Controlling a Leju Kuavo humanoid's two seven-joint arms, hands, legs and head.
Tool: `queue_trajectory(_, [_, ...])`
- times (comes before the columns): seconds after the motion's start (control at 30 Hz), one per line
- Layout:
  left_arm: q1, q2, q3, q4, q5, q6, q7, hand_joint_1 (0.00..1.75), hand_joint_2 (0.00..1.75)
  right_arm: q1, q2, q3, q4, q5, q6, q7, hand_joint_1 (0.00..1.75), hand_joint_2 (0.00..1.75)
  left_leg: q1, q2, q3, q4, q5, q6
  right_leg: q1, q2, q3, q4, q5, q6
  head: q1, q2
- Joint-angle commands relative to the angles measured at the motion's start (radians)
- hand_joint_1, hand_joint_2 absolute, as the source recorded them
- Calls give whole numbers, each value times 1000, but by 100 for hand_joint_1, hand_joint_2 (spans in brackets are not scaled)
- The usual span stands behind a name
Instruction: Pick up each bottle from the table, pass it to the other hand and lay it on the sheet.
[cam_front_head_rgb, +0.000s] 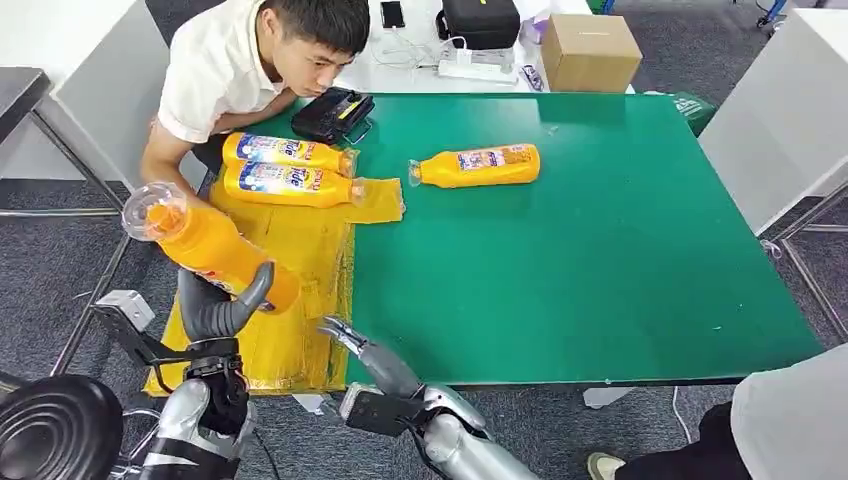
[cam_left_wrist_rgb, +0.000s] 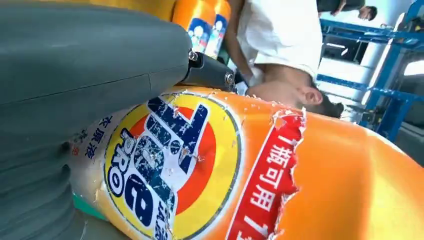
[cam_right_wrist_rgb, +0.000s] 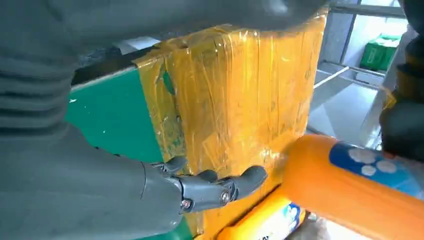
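I see my left hand (cam_front_head_rgb: 225, 305) holding an orange bottle (cam_front_head_rgb: 215, 250) up over the yellow sheet (cam_front_head_rgb: 300, 260). The fingers wrap around the fat lower part of the bottle, and the thumb curls over its side. The bottle is tilted, with its clear cap end pointing up and away from the hand. In the left wrist view the bottle's label (cam_left_wrist_rgb: 170, 165) is right next to the hand, and its edge is torn.

My right hand (cam_front_head_rgb: 370, 355) is just beside the left hand, at the near edge of the green table (cam_front_head_rgb: 600, 250). It holds nothing. Its fingers (cam_right_wrist_rgb: 220, 187) are stretched out and a little apart, pointing toward the sheet, and I cannot tell if they touch it.

Two more orange bottles (cam_front_head_rgb: 290, 170) lie side by side on the far end of the sheet, well beyond my left hand. One more bottle (cam_front_head_rgb: 478, 166) lies on the bare green table, far ahead of my right hand, off the sheet.

A person in a white shirt (cam_front_head_rgb: 215, 70) leans over the far corner of the table, past the two bottles. A black case (cam_front_head_rgb: 333, 115) sits near that person.
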Motion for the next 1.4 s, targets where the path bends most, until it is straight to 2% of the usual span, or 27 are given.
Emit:
queue_trajectory(0.03, [-51,24,26,47,-6,2,0,175,175,-6,-42,44,-18,0,-1,4,0,0,0,-1,2,-1,0,0,0,-2,2,0,0,0,0,0])
queue_trajectory(0.17, [-51,24,26,47,-6,2,0,175,175,-6,-42,44,-18,0,-1,4,0,0,-1,0,4,-1,0,0,0,-2,4,-1,-1,-1,0,0])
queue_trajectory(0.2, [-65,42,13,60,-216,171,-46,175,175,-4,-45,44,-24,15,-32,9,0,0,-1,-1,3,-1,0,0,0,-2,3,-1,-1,-1,0,0])
queue_trajectory(0.27, [-116,70,27,125,-513,373,-27,175,175,-2,-60,46,-43,44,-61,12,0,0,0,-1,3,-1,0,0,0,-2,3,-1,-1,-1,0,0])
queue_trajectory(0.3, [-140,84,50,166,-656,437,10,175,175,0,-63,40,-51,50,-61,14,0,0,-1,-2,4,-2,0,0,0,-4,4,-1,-1,-1,0,0])
queue_trajectory(0.4, [-194,98,110,284,-940,492,81,175,175,22,-71,14,-98,60,-53,14,0,0,-1,-1,5,-2,1,-1,0,-3,5,-1,0,-1,0,0])
queue_trajectory(0.47, [-236,129,66,391,-1146,453,176,175,175,38,-76,3,-135,50,-44,3,0,0,-1,-2,5,-3,1,-1,0,-3,5,-2,0,-1,0,0])
queue_trajectory(0.5, [-268,130,49,468,-1182,372,204,175,175,44,-79,1,-158,48,-33,-2,0,0,-1,-2,4,-2,1,0,-1,-3,4,-1,0,-1,0,0])
queue_trajectory(0.57, [-336,128,49,622,-1195,310,227,175,175,44,-77,1,-184,47,-16,-8,0,0,-1,-2,4,-2,1,-1,-1,-3,4,-1,0,-1,0,0])
queue_trajectory(0.6, [-391,131,32,742,-1268,342,254,175,175,42,-71,3,-192,48,-5,-9,0,0,-1,-4,4,-2,2,-1,-1,-6,5,-1,-1,-1,0,0])
queue_trajectory(0.73, [-485,118,-60,951,-1441,323,319,175,175,34,-57,22,-198,46,21,-15,0,0,0,-2,2,-1,2,0,0,-3,3,0,0,0,0,0])
queue_trajectory(0.83, [-537,109,-91,1028,-1503,276,365,175,175,33,-53,28,-203,40,32,-20,0,0,0,-3,3,-1,2,0,0,-5,4,0,1,-3,0,0])
queue_trajectory(1.07, [-617,98,-63,1122,-1470,73,339,175,175,42,-44,19,-225,9,33,-39,0,0,0,0,2,0,1,-1,0,-3,2,1,1,-4,0,0])
queue_trajectory(1.17, [-628,82,-35,1143,-1429,-24,314,175,175,41,-41,16,-216,-2,35,-41,0,0,0,-1,2,0,2,0,0,-2,2,0,2,-3,0,0])
queue_trajectory(1.27, [-626,73,-51,1148,-1442,-41,318,175,175,37,-40,16,-201,-6,34,-43,0,0,0,0,2,-1,3,-1,0,-1,2,0,2,-3,0,0])
queue_trajectory(1.3, [-626,70,-52,1149,-1440,-55,313,112,175,36,-39,17,-195,-7,34,-45,0,0,-1,0,4,-1,3,-1,0,-2,3,0,3,-3,0,0])
queue_trajectory(1.4, [-623,66,-51,1149,-1436,-65,305,112,175,37,-40,18,-192,-8,32,-47,0,0,-1,0,4,-2,4,-1,0,-1,4,-1,3,-3,0,0])
